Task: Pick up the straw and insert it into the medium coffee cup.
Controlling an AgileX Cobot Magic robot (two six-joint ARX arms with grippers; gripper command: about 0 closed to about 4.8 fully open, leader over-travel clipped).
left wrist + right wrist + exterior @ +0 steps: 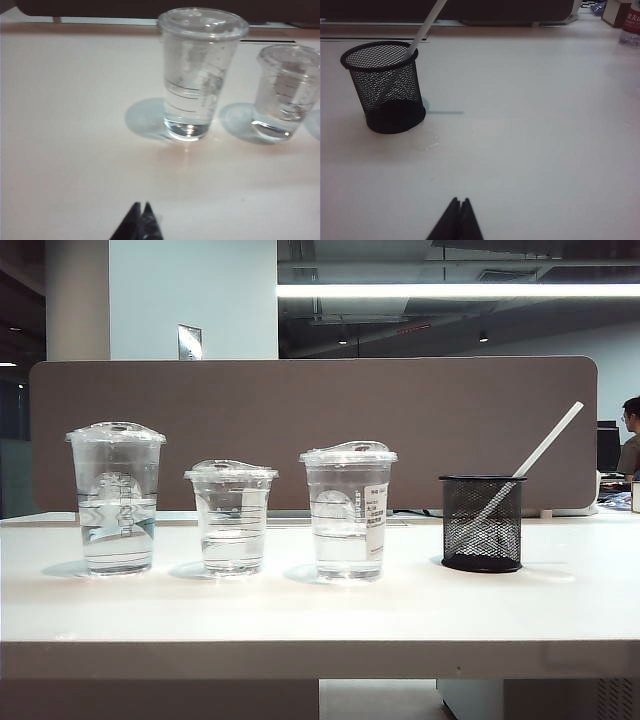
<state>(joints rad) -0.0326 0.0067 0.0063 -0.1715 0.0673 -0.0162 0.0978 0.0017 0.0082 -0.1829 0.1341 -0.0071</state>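
White table [300,610]: straw [545,447] leans in mesh holder [483,523]; my left gripper [140,210] and right gripper [459,205] are closed, so a careless grab could tip that holder.

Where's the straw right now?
The straw leans tilted in the black mesh holder at the right of the exterior view, right of the stickered medium coffee cup.

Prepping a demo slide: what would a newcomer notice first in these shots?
Three lidded clear cups stand in a row on the white table: the tall cup far left, the short cup next, the stickered medium cup near the middle. To their right, the straw leans out of a black mesh holder. Both hands are shut and hold nothing: the left hand low before the tall cup, the right hand before the holder.
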